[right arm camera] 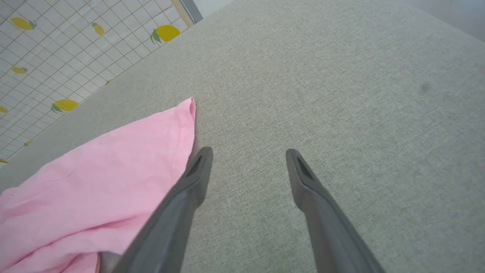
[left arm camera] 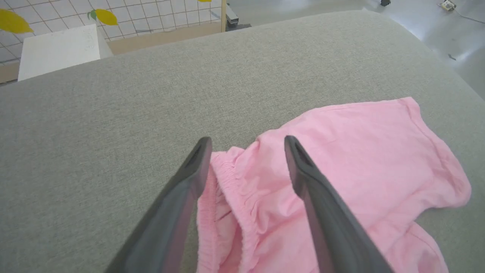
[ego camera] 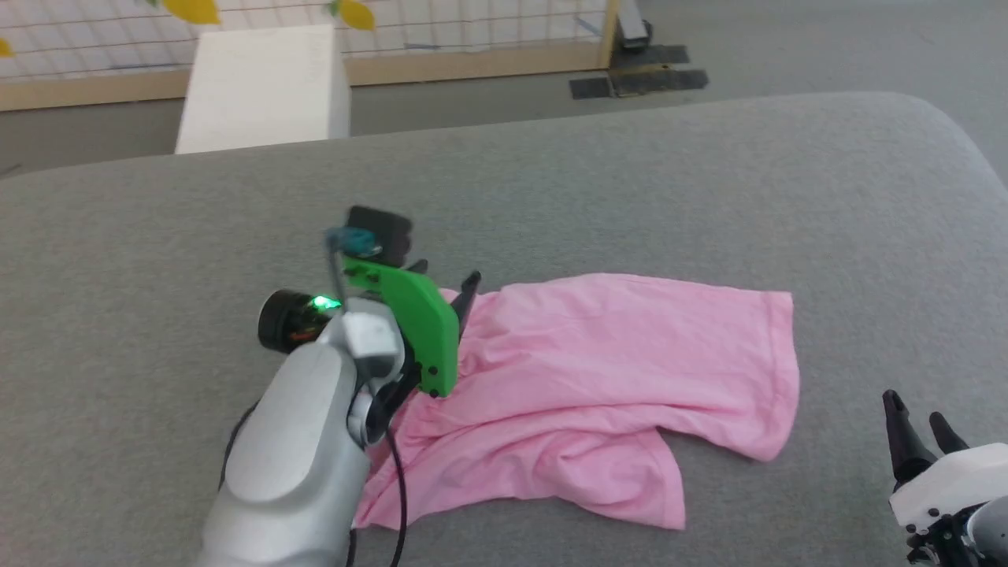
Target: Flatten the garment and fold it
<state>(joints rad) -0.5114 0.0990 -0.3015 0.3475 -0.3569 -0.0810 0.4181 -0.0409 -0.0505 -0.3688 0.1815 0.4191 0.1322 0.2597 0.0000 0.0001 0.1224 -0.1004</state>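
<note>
The pink garment (ego camera: pixel 598 378) lies rumpled on the grey padded table (ego camera: pixel 630 181), one leg folded under at the front. My left gripper (ego camera: pixel 447 277) hovers open over its gathered waistband (left arm camera: pixel 242 204) at the cloth's left end; in the left wrist view the two dark fingers (left arm camera: pixel 189 178) straddle the waistband, gripping nothing. At the lower right my right gripper (ego camera: pixel 917 421) stands open, clear of the cloth. In the right wrist view its fingers (right arm camera: pixel 197 174) spread over bare grey fabric just right of the garment's hem (right arm camera: pixel 187 121).
A white box (ego camera: pixel 264 87) stands beyond the table's far edge, before a wood-framed screen with a lemon print (right arm camera: pixel 57 49). Dark tape strips (ego camera: pixel 638 79) lie on the floor. The table's right edge curves away at the far right.
</note>
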